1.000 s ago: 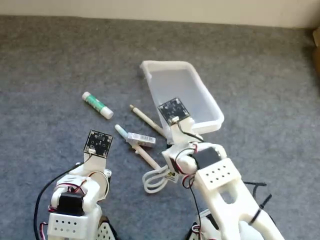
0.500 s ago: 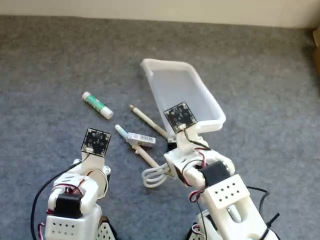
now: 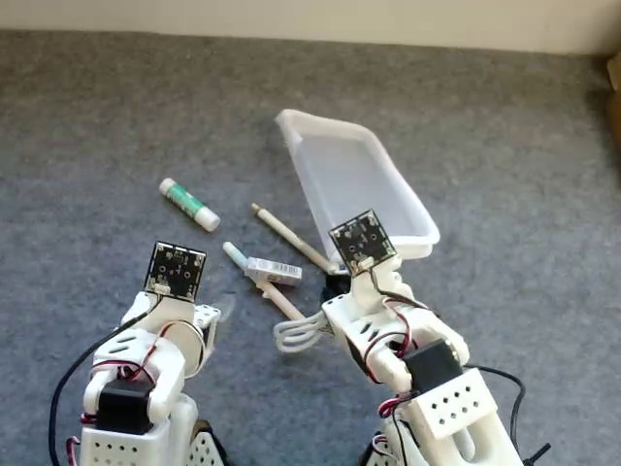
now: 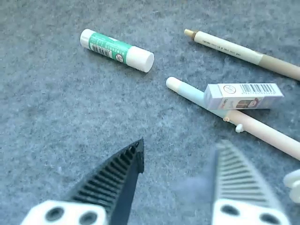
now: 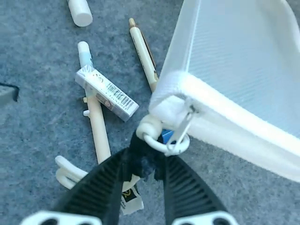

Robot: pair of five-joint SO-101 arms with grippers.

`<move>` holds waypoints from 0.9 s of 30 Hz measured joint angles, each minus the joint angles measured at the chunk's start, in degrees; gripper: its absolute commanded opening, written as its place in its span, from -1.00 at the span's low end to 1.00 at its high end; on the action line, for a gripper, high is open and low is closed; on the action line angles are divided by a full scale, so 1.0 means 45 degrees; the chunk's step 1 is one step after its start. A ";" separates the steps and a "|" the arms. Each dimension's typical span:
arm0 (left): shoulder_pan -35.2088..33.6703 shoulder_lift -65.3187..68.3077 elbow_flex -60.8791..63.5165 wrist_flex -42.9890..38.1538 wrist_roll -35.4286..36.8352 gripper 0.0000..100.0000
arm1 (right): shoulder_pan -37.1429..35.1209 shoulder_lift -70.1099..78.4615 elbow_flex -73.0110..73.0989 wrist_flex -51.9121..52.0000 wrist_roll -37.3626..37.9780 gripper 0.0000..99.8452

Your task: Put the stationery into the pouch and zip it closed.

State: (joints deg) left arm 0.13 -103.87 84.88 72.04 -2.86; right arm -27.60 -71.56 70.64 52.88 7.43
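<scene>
The translucent white pouch (image 3: 354, 180) lies open on the grey carpet. My right gripper (image 5: 143, 161) is shut on the dark tab by the pouch's zipper pull ring (image 5: 164, 139), at the pouch's near corner (image 3: 335, 282). Left of the pouch lie a beige pen (image 3: 286, 236), a small white box (image 3: 272, 269) resting across a pale blue and cream pen (image 3: 260, 282), and a green glue stick (image 3: 189, 204). My left gripper (image 4: 180, 159) hangs open over bare carpet just short of the glue stick (image 4: 116, 49) and the box (image 4: 243, 95), holding nothing.
A white looped cord (image 3: 296, 335) hangs from the right gripper between the two arms, near the cream pen's end. Open carpet stretches to the far left and beyond the pouch. A pale wall edge runs along the back.
The right arm has risen a little while gripping the zipper tab, and the pouch has turned slightly. The left arm has risen a little.
</scene>
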 measured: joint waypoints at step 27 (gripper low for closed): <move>0.3087 0.0020 -0.0938 -0.4493 0.1309 -0.36 | -0.1153 -0.4122 0.0352 0.2501 0.0840 -0.99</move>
State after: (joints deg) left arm 14.02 -103.78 80.66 51.82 3.03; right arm -32.79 -90.11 72.22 64.13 11.21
